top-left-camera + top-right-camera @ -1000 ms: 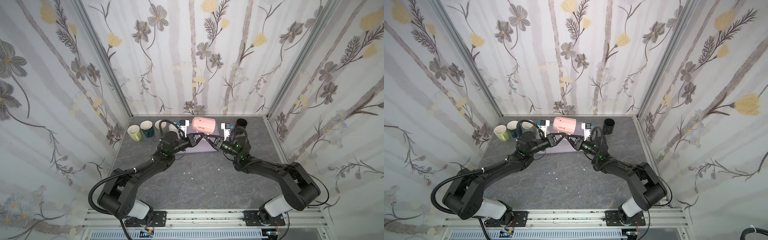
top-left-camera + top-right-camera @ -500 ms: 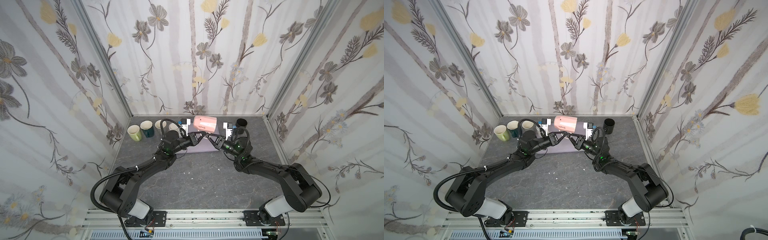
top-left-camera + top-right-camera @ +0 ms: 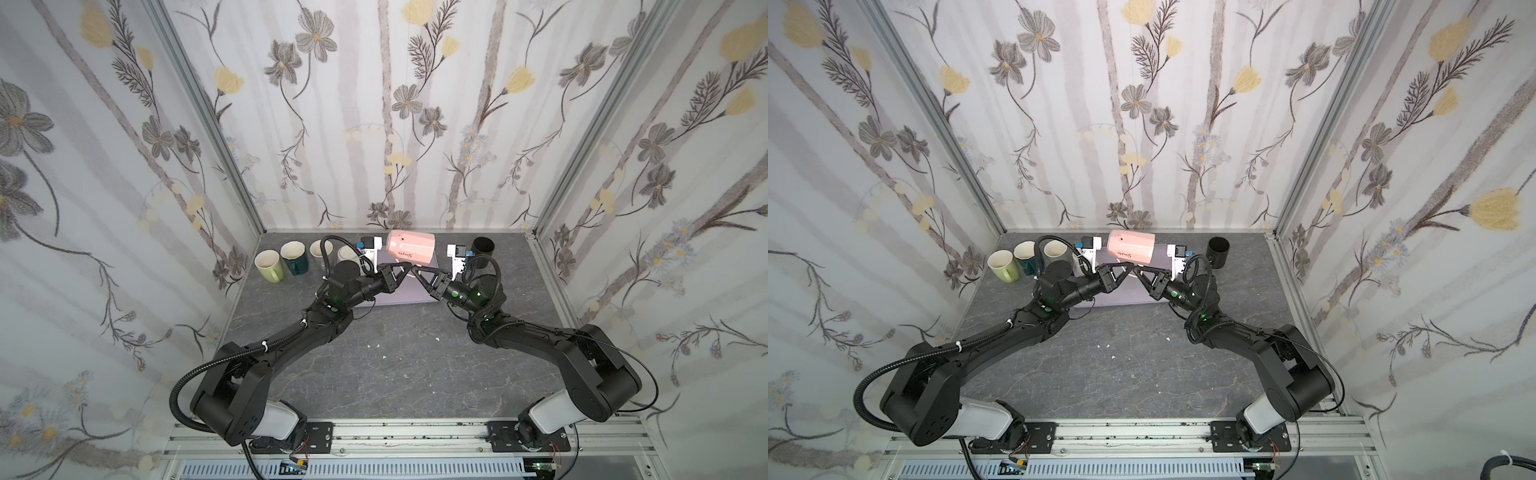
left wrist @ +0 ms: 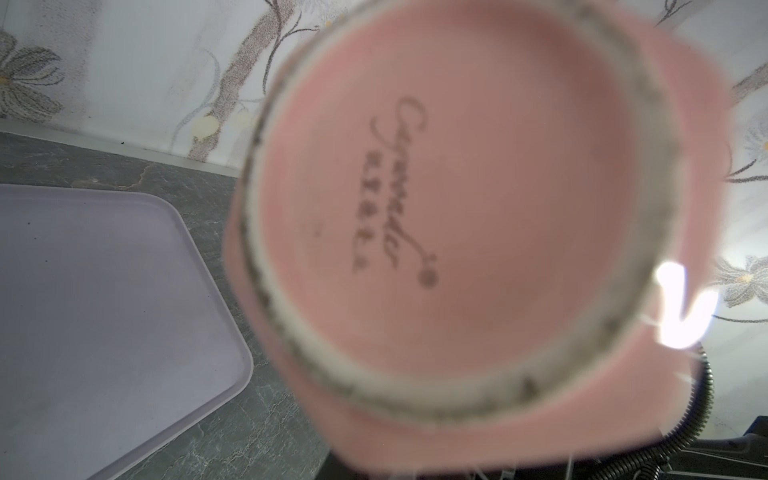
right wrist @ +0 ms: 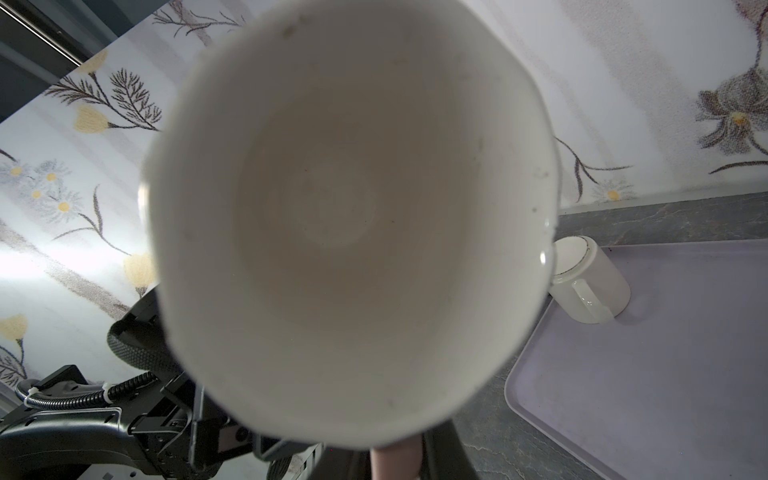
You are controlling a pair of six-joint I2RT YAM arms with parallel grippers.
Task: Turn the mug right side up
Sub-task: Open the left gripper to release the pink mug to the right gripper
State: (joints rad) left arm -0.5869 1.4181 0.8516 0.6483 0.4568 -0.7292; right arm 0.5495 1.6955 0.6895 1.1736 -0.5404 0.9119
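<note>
Pink mug (image 3: 410, 248), sideways over the lilac tray (image 3: 407, 296): left gripper (image 3: 404, 271) and right gripper (image 3: 416, 271) both pinch its handle narrowly, seemingly mid-handover for flipping.

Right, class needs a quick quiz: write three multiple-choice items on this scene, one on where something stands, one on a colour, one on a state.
1. Where does the black cup stand?
A. at the back right of the table
B. at the middle front
C. at the front left edge

2. What colour is the inside of the pink mug?
A. black
B. white
C. pink

3. How is the pink mug placed?
A. upright on the table
B. upside down on the table
C. on its side in the air above the tray

Answers: 1 A, both top views show it near the back right corner. 2 B, the right wrist view looks straight into its white inside. 3 C, in both top views it hangs sideways over the lavender tray.
</note>
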